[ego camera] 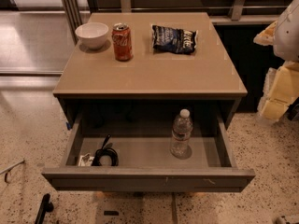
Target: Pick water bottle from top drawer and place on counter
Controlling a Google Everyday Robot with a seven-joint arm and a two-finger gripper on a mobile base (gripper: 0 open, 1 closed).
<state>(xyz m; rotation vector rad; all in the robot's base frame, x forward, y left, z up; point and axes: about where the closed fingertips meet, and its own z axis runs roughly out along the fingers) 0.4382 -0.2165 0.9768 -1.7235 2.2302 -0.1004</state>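
The water bottle [181, 133] is clear with a white cap and stands upright on the grey floor of the open top drawer [149, 177], right of its middle. The tan counter [154, 69] lies above the drawer. My gripper [279, 93] shows as pale cream and white shapes at the right edge of the view. It is beside the cabinet, well right of and above the bottle, and touches nothing.
On the counter stand a white bowl [92, 34], a red soda can [122, 42] and a dark chip bag [174, 38]. A coiled black cable [105, 156] lies at the drawer's left. Speckled floor surrounds the cabinet. A black object [44, 208] sits at the bottom left.
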